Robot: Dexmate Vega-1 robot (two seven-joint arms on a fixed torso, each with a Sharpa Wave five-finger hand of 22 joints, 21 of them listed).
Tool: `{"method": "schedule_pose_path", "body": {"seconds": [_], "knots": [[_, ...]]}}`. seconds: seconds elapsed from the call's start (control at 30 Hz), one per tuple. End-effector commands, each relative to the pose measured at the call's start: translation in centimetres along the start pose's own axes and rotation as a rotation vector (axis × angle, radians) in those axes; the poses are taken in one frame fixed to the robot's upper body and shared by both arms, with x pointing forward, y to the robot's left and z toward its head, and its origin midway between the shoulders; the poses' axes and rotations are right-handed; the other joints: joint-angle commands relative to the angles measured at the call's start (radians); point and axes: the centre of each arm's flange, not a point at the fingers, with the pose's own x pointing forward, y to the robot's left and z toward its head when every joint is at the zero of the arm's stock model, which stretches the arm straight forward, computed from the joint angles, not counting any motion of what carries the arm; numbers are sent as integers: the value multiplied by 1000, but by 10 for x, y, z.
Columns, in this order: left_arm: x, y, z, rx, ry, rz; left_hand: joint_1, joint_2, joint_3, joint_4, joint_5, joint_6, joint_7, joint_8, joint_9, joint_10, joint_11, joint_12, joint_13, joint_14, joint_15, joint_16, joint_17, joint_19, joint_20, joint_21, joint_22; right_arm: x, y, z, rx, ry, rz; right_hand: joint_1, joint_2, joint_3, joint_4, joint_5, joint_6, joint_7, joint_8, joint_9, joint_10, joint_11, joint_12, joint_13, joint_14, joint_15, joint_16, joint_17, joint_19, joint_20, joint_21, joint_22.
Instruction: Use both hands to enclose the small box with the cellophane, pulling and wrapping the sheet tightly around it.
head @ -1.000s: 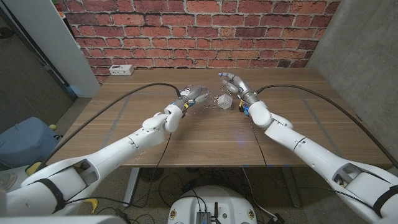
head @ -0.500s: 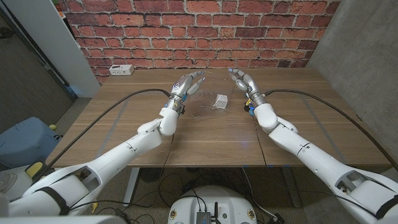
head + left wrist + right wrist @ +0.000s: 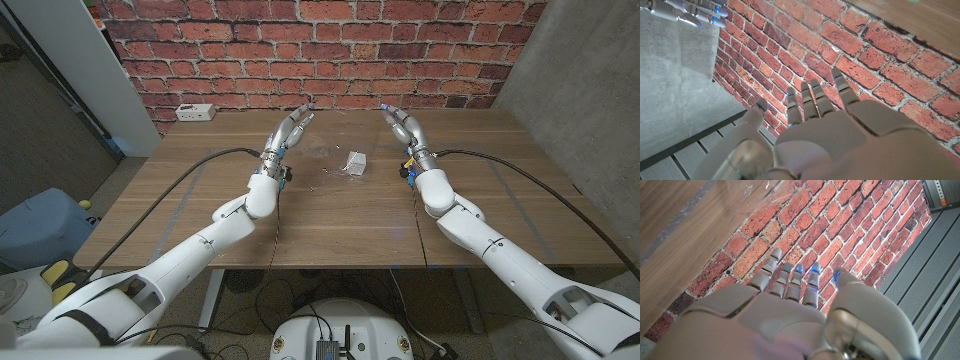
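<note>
Head view: small box [image 3: 354, 161] (no legible label, perhaps too small) on cellophane [image 3: 330, 172].

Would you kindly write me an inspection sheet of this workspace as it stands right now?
Surface: brown wooden table, bare wood in front of the arms.
Job's things: small white box near the table's middle, on a clear cellophane sheet that looks crumpled; box not enclosed.
Clutter: small white carton at the far left corner.
Hands: left hand and right hand raised on either side of the box, fingers extended, holding nothing.
Cables: black cables run along both arms; more hang under the table's front edge.
Surroundings: red brick wall behind, grey concrete wall on the right, blue container on the floor at left.
</note>
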Motion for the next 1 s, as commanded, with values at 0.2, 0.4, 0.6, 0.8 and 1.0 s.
{"method": "schedule_pose_path", "body": {"seconds": [0.2,0.4,0.6,0.8,1.0], "knots": [[-12,26,-14,-231,15,9,2,-20,-2,-20,-4,-43,-20,2,-3,-50,-8,-6,1,-48,2,-3,3,-20,-1,-11,1,-19,-9,6,129,-16,-77,-19,-21,-20,-6,2,18,13,-3,3,20,14,6,5,18,5,5,-2,11,14,3,5],[-19,35,-18,-305,16,0,-1,-23,-5,-23,-6,-47,-19,6,-4,-67,-7,-6,0,-73,2,-5,2,-29,-5,-17,1,-28,-13,11,185,-23,-120,-29,-33,-28,-8,4,27,23,-3,3,27,19,5,5,31,6,4,-6,18,19,4,5],[-26,49,-31,-371,38,-25,-3,-19,-5,-23,-6,-44,-18,9,-4,-69,-7,-3,-1,-79,-2,-3,2,-32,-16,-19,0,-42,-21,11,250,-9,-212,-31,-42,-30,-18,8,38,33,-2,2,44,28,7,5,49,11,1,-14,23,27,3,5],[-29,55,-52,-428,95,-36,2,63,25,3,-1,-31,-6,17,-5,-64,-6,8,-5,-85,-6,6,2,-27,-26,-21,0,-58,-27,12,241,-1,-317,-36,-50,-32,-25,11,44,46,-5,2,51,46,5,5,63,24,-3,-20,33,23,4,4],[-31,56,-69,-435,147,-34,5,73,33,7,-1,-46,-12,11,-5,-72,-9,7,-6,-92,-9,4,0,-33,-33,-24,0,-76,-3,23,263,-43,-343,-30,-54,-30,-37,13,30,41,-13,2,43,47,-2,5,59,24,-13,-26,36,20,2,4]]}}
